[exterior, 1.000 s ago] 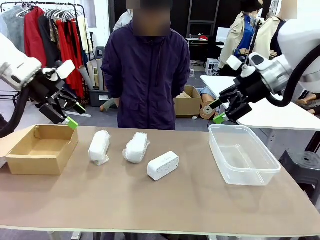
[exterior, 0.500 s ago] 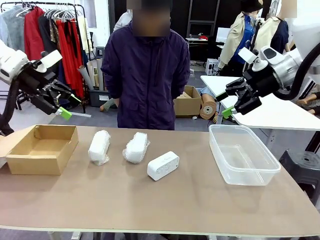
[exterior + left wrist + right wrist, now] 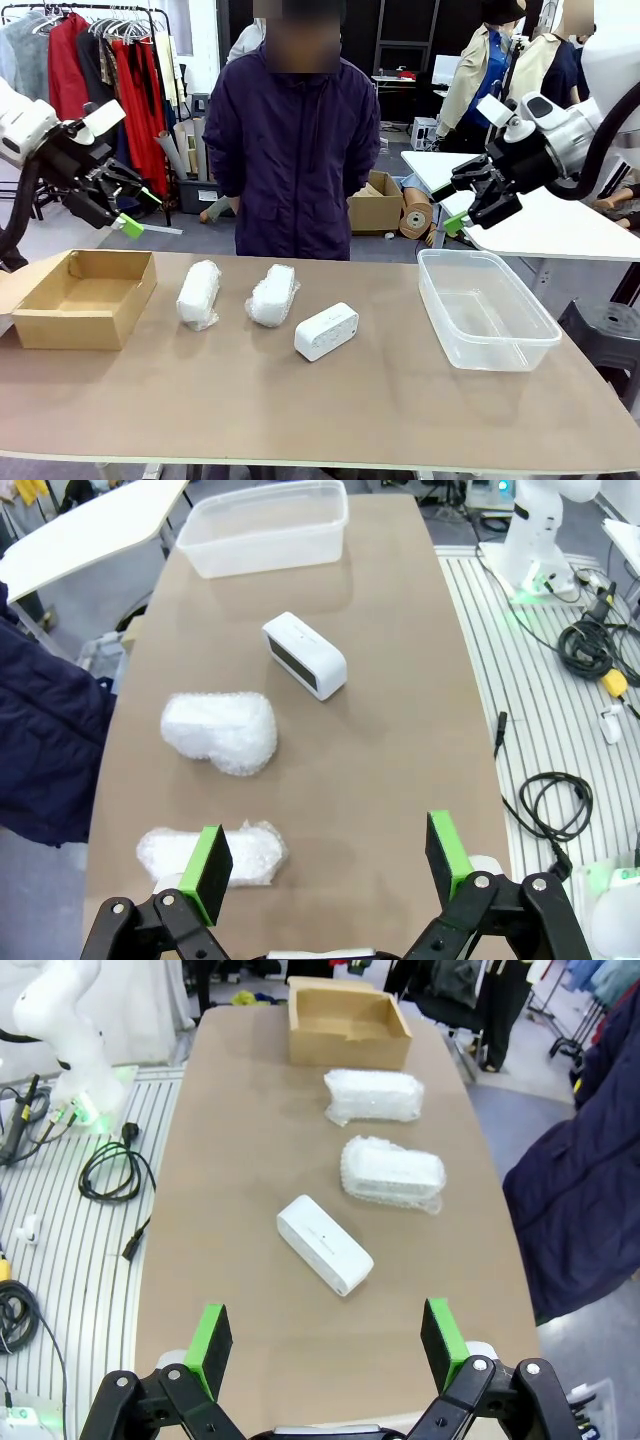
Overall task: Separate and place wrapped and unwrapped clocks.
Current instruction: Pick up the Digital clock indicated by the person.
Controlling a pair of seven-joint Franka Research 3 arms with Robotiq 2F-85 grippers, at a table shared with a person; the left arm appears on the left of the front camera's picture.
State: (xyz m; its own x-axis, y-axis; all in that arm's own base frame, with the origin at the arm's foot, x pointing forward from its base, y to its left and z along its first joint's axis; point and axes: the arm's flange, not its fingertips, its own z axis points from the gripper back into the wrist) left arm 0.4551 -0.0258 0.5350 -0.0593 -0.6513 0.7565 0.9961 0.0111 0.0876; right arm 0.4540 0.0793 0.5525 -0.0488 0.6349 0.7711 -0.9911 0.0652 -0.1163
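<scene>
Left claw (image 3: 140,211) and right claw (image 3: 449,207) hang wide and empty, high either side of the bare white clock (image 3: 326,331).

Two bundles (image 3: 198,294) (image 3: 272,294) wear crinkly bubble wrap; the clock (image 3: 326,331) is smooth white plastic; the tub (image 3: 505,355) clear, glossy plastic; the box (image 3: 65,328) matt cardboard.

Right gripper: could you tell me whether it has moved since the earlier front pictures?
Yes. The right gripper has lifted and pulled back to picture right, away from the clear tub's far rim, then held steady.
</scene>
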